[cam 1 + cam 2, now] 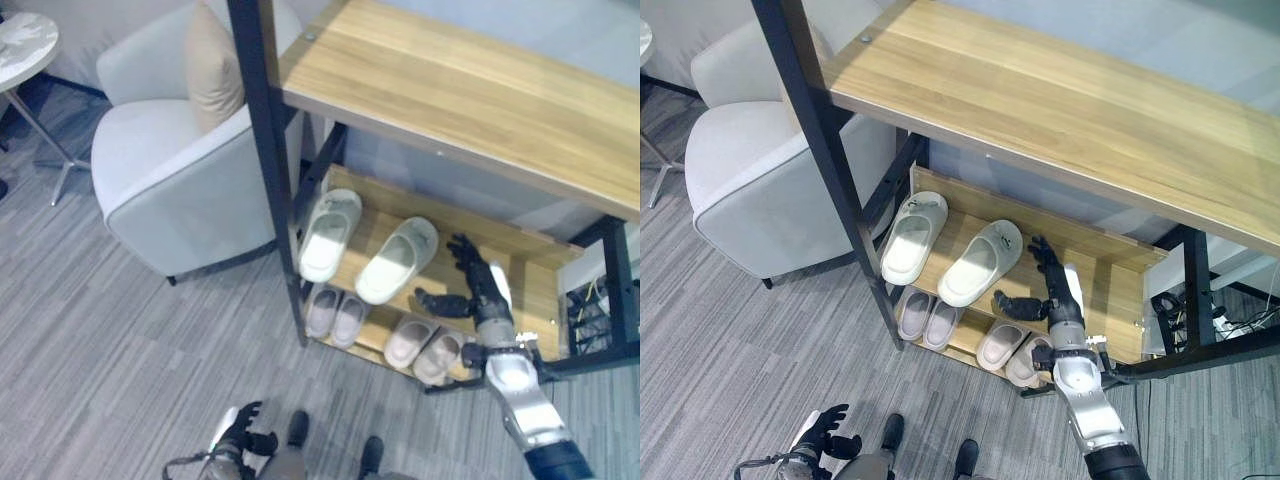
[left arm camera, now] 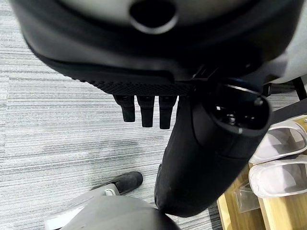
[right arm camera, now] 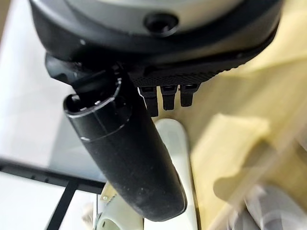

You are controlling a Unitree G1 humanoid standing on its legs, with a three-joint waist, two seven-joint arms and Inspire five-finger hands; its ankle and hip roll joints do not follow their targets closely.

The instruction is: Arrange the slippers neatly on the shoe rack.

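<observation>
Fingers of our right robot hand (image 1: 478, 290) are spread and straight, thumb out to the left, holding nothing; it reaches in over the middle shelf (image 1: 520, 290) of the rack (image 1: 262, 150), on the bare wood at the shelf's right end. Just left of the thumb lies the right slipper (image 1: 398, 260) of the pale green pair, near the robot hand but apart from it. Its long axis runs from the near edge of the shelf back toward the far right, toe end farthest, so it leans toward our robot hand. The left slipper (image 1: 330, 233), further left by the rack's dark post, leans the same way, with a gap between the two. So the work lies to the left of this robot hand, and we judge the right arm far the nearer: a sideways nudge with the thumb or fingers looks enough to square the right slipper with its mate.

On the bottom shelf two greyish pairs (image 1: 335, 314) (image 1: 425, 348) sit side by side. Our left robot hand (image 1: 243, 432) hangs low over the floor (image 1: 100, 350), well apart from the rack, fingers spread and straight, holding nothing.
</observation>
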